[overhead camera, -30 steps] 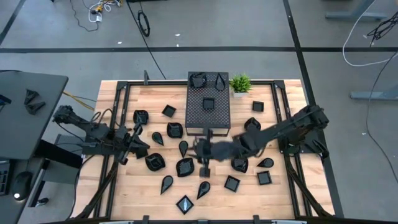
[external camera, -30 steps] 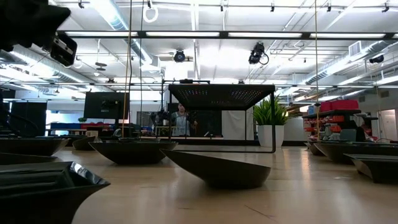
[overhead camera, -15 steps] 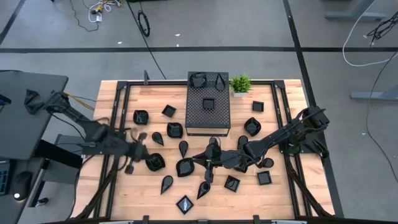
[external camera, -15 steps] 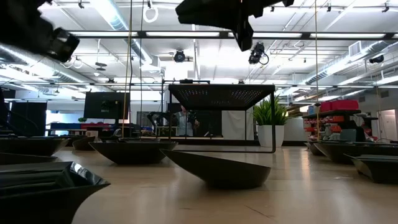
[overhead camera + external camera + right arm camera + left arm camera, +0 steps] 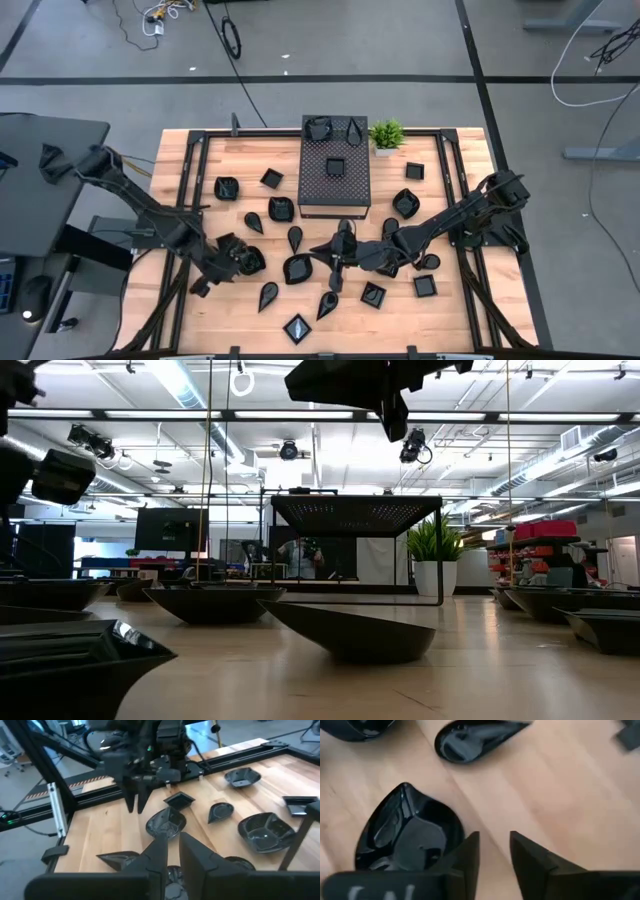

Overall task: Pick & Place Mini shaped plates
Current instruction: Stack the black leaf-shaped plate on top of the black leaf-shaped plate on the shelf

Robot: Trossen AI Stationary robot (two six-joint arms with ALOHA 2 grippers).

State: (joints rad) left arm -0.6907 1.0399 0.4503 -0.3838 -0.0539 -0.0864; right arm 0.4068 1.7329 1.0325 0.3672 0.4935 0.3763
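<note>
over a teardrop plate [image 5: 407, 837] the left claw [image 5: 492, 852] stands slightly apart, empty

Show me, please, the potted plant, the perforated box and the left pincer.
potted plant [image 5: 386, 133], high view, on its green leaves.
perforated box [image 5: 335, 185], high view, on its top panel.
left pincer [image 5: 494, 851], left wrist view, midway between its fingertips.

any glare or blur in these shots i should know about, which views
Left wrist view: soft throughout, with pale glare streaks on the teardrop plate beside the left gripper. Right wrist view: the left arm across the table is motion-smeared. Low view: bright ceiling lights leave the nearest plate a dark silhouette.
</note>
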